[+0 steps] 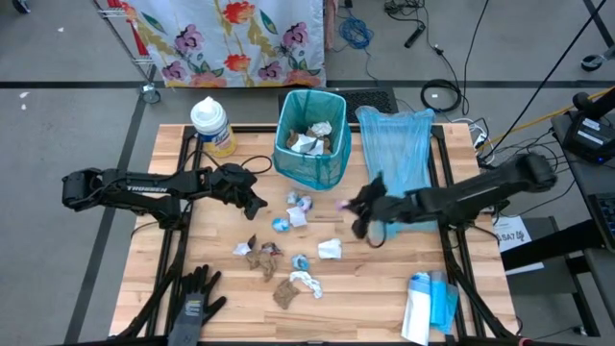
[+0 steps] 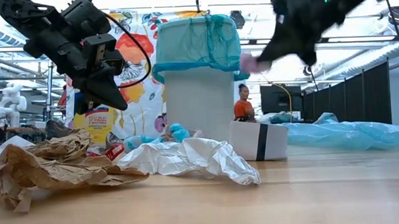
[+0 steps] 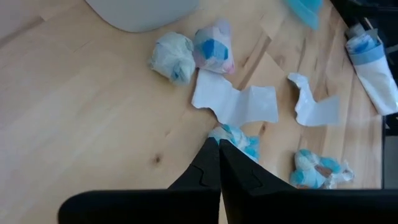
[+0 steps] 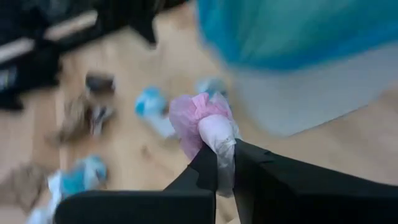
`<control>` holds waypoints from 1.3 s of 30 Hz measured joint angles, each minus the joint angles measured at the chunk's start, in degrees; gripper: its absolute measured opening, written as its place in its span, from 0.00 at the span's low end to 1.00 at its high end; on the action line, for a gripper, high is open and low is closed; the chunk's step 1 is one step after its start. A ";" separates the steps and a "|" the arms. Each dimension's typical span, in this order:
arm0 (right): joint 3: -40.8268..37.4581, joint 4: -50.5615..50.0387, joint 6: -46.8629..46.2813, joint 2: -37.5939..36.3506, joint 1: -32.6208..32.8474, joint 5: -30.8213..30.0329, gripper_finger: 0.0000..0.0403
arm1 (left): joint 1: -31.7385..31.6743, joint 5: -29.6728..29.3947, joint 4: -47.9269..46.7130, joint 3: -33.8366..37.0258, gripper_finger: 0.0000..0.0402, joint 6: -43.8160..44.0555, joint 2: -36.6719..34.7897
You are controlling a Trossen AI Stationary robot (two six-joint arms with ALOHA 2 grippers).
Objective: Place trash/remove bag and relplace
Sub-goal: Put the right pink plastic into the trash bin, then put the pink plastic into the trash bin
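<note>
One pink scrap (image 4: 202,121) pinched upright between right gripper (image 4: 225,163) jaws.

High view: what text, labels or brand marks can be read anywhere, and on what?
"TROSSEN": white lettering along the left arm.
Paper tag at the table's right edge: printed marks, too small to read.
White jug label: unreadable.
Glove: cuff mark unreadable.

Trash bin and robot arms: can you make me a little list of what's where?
bin: trash bin with blue liner, some scraps inside
right gripper: shut on a pink scrap, lifted above the table
left gripper: shut, empty, above the scraps
table: paper scraps scattered in front of the bin
spare bag: blue bag lying flat beside the bin
</note>
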State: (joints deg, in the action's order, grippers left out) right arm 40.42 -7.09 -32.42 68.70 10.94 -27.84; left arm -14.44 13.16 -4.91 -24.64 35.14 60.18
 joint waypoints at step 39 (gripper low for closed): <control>42.64 -14.91 25.54 12.75 -21.90 2.68 0.49 | 0.00 -3.53 -0.07 -0.02 0.05 -1.08 0.02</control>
State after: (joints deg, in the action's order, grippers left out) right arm 83.06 -21.99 -6.88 81.44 -10.96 -25.17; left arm -14.44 9.63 -4.98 -24.67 34.06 60.20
